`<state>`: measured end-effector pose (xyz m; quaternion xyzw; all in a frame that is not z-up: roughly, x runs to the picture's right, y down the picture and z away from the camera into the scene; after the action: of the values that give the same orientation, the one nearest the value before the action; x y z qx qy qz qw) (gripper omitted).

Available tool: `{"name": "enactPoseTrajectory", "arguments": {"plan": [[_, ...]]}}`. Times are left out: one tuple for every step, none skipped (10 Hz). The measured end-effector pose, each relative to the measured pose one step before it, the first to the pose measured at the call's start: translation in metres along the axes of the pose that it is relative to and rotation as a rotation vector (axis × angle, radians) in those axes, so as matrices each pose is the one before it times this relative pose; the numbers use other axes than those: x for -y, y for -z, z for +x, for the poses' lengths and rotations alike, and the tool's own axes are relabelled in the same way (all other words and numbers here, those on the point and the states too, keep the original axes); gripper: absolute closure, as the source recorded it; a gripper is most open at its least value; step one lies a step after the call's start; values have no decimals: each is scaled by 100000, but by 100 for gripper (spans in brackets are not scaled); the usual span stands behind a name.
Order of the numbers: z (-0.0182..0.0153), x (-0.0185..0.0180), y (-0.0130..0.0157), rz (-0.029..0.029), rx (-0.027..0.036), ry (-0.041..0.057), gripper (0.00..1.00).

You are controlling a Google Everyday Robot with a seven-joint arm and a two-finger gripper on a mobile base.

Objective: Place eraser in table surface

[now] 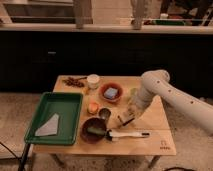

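My gripper (125,119) hangs low over the middle of the light wooden table surface (155,117), just above the white-handled brush (128,134) and right of the small grey cup (104,113). A small dark shape with a pale top shows at the gripper's tip, close to the tabletop. It may be the eraser, but I cannot tell whether it is held or lying on the table. My white arm (165,95) comes in from the right.
A green tray (67,102) with a pale cloth (47,126) lies at the left. A brown bowl holds a blue block (111,92). A white cup (93,80), an orange-red fruit (93,107) and a dark bowl (93,130) stand nearby. A dark logo (164,146) marks the front right corner.
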<state>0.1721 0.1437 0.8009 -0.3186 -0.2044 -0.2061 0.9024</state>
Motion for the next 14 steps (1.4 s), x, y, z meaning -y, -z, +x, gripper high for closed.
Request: {"name": "enactPoseTrajectory", "arguments": {"plan": [[-204, 335, -1172, -1145, 948, 688, 100], [-144, 534, -1159, -229, 843, 535, 100], [116, 405, -1018, -74, 772, 66, 100], [212, 295, -906, -314, 682, -135, 100], [220, 325, -1056, -523, 564, -55, 100], [142, 539, -1179, -805, 621, 146, 100], [181, 296, -694, -533, 225, -237, 99], [141, 299, -441, -379, 431, -561, 92], [237, 195, -256, -115, -59, -838, 82], [37, -36, 85, -120, -250, 5, 72], [-4, 0, 148, -269, -182, 85, 62], [-11, 10, 56, -80, -59, 47, 52], [23, -12, -3, 3, -14, -44, 42], [29, 77, -8, 169, -29, -40, 32]]}}
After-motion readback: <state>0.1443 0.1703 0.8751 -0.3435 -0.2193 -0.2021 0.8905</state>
